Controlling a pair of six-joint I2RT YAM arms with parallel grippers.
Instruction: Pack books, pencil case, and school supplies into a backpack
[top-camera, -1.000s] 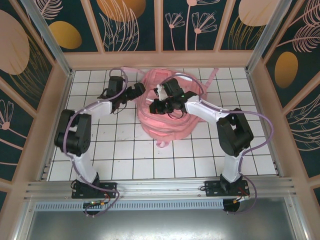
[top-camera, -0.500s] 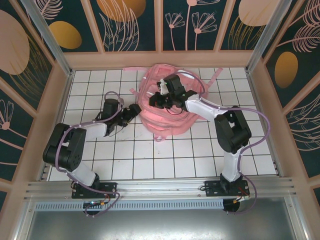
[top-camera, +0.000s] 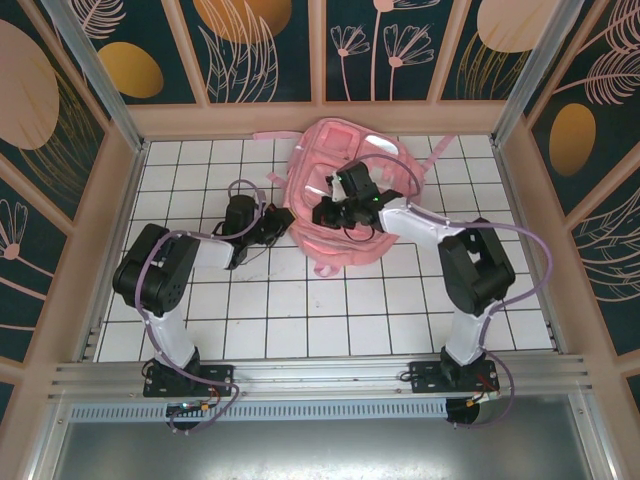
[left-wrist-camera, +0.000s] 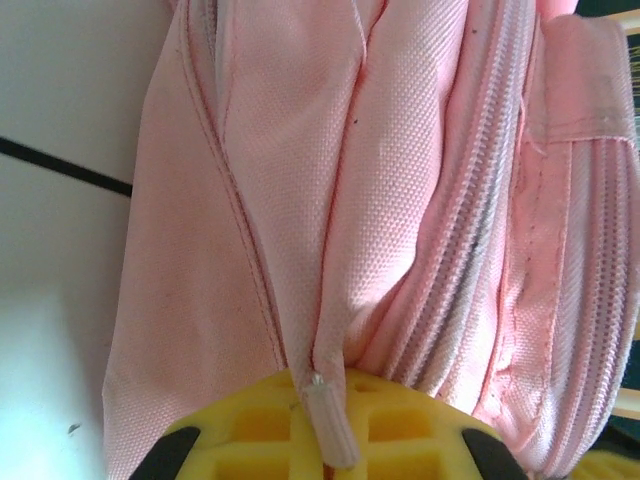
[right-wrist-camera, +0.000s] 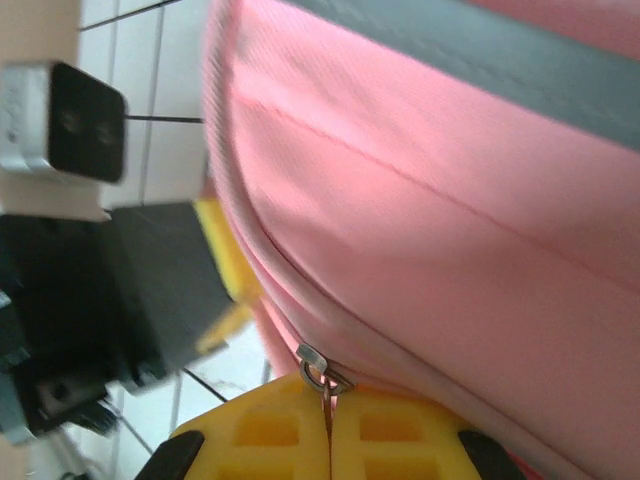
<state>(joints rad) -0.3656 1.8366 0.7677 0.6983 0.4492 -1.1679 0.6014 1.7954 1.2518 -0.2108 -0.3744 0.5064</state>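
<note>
The pink backpack (top-camera: 372, 150) lies on the white tiled table (top-camera: 190, 165) in the upper middle of the top view, with a loose strap (top-camera: 268, 134) trailing off toward the upper left. Both arms reach in from the bottom of that frame and meet at the bag.

The left gripper (top-camera: 281, 220) sits at the backpack's left edge, just left of centre in the frame. In the left wrist view its 2 yellow fingers (left-wrist-camera: 250, 430) are clenched at the bottom of the frame on a pale pink pull tab (left-wrist-camera: 332, 435), which stands between the pads. Folds of pink fabric and a zip line (left-wrist-camera: 480, 200) run up the frame above it, with bare tile on the left.

The right gripper (top-camera: 322, 213) rests on the bag's lower left part, near the left gripper but apart from it. In the right wrist view its jaws are pressed together at the bottom centre, pinching a thin metal zipper pull (right-wrist-camera: 314, 366) whose ring sits just above the fingertips. A grey reflective strip (right-wrist-camera: 450, 40) crosses the upper right of that frame.
</note>
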